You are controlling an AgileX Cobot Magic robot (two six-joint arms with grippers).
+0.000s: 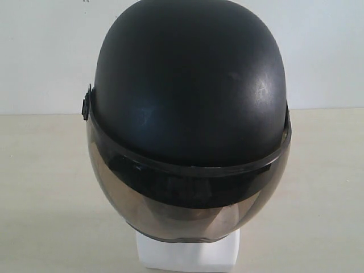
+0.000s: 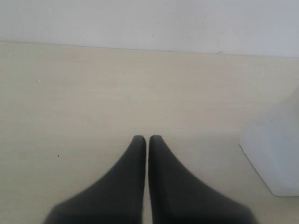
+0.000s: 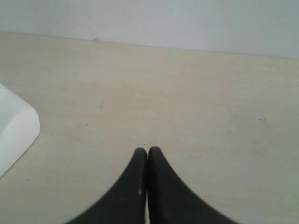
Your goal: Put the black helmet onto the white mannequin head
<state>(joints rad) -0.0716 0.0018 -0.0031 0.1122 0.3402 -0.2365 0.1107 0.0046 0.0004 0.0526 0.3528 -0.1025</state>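
Pointing out over a bare stretch of pale table [image 2: 70, 102], the left gripper [image 2: 147, 138] has its two black fingers pressed almost together, with only a hairline between the tips, and it holds nothing. The right gripper [image 3: 147, 150] is the same: fingers closed tip to tip, empty, above the tabletop. A white blocky corner, the neck base [image 2: 275, 158] of the white mannequin head, shows just beside each claw's outlook and touches neither. From that I judge the head stands between the two arms. Which arm is nearer cannot be told.

In the exterior view neither claw appears. The black helmet [image 1: 187, 85] fills the middle of the frame and sits down over the head. Its long axis is upright, with the crown at 12 o'clock and the lower visor rim at 6 o'clock. The smoky visor [image 1: 170, 210] faces the camera, pulled down, and hides the face; only a faint pale shape shows through it. The helmet acts as a shell with the head inside it. Below it, at 6 o'clock, the white neck base rests on the table. A plain white wall [image 1: 45, 45] stands behind.

Judging by this, the helmet is already seated, and no grasp seems needed.
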